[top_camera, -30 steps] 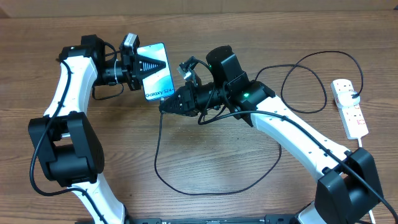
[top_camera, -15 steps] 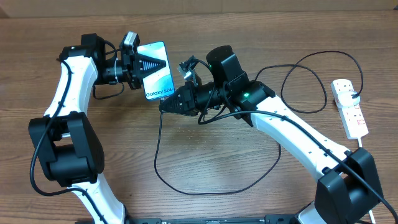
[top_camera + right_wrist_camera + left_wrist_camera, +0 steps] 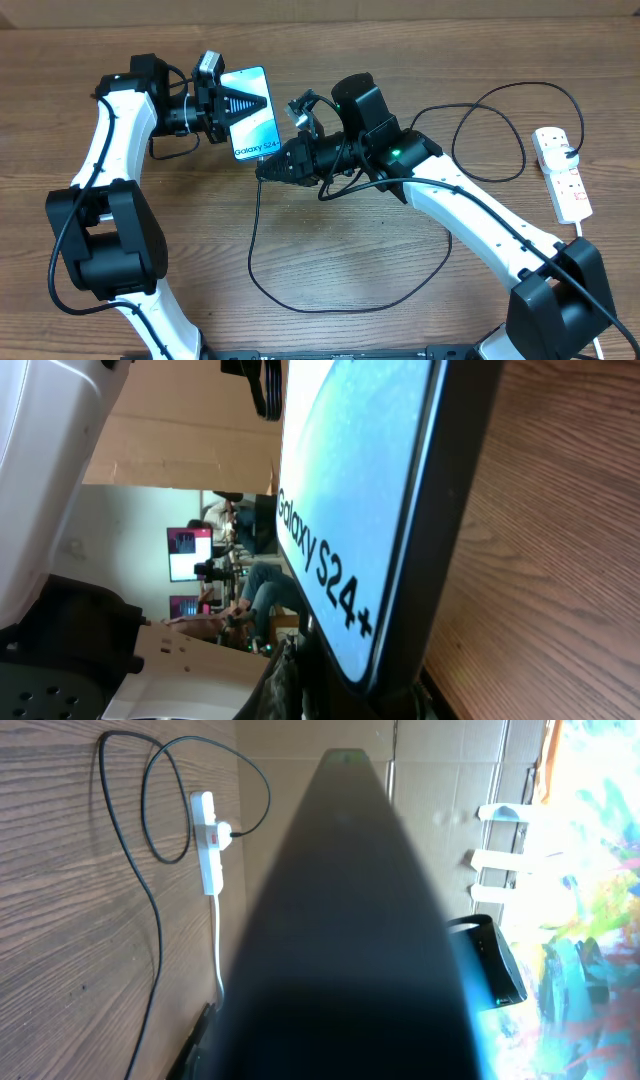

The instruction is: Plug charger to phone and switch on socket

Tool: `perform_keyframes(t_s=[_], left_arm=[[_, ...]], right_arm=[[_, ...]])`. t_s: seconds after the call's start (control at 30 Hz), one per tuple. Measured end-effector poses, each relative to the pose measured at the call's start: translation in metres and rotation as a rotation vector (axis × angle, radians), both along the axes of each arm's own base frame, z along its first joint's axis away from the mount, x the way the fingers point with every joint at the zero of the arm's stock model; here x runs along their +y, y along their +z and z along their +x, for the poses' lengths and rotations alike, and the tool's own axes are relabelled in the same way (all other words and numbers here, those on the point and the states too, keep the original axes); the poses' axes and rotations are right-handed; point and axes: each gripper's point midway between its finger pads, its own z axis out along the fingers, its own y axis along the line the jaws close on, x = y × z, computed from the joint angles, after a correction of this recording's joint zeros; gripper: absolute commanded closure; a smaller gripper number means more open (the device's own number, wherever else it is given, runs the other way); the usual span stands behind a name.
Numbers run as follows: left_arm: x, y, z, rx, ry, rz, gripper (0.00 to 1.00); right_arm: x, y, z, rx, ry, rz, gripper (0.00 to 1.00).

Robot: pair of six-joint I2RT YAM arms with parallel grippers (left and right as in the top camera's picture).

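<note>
Overhead: left gripper (image 3: 248, 103) is clamped on the phone (image 3: 256, 132), one black finger lying across the lit screen, holding the handset up off the table (image 3: 350, 300). The right gripper (image 3: 268, 170) sits just beside the phone's bottom edge, fingers pinched together on the end of the charger cable (image 3: 252, 250). The connector tip is too small to make out. From those fingers the cable drops, loops wide over the table and runs to a white plug (image 3: 570, 153) seated in the power strip (image 3: 566, 185), well away behind the right gripper's arm.

Left wrist view: only the phone's dark edge, filling the middle. Beyond it are the strip, a red switch and its white cord (image 3: 218, 955).

Right wrist view: screen close up and tilted; it reads "Galaxy S24+", only partly legible from overhead.
</note>
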Motion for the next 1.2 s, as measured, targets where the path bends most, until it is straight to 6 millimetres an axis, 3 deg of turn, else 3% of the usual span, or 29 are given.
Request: perform_keyframes(t_s=[1.2], left_arm=[[0.0002,0.0,0.0003,-0.003,0.0,0.0,0.96]], right_arm=[[0.0025,-0.0004,-0.0001,-0.013,-0.004,-0.004,0.96]])
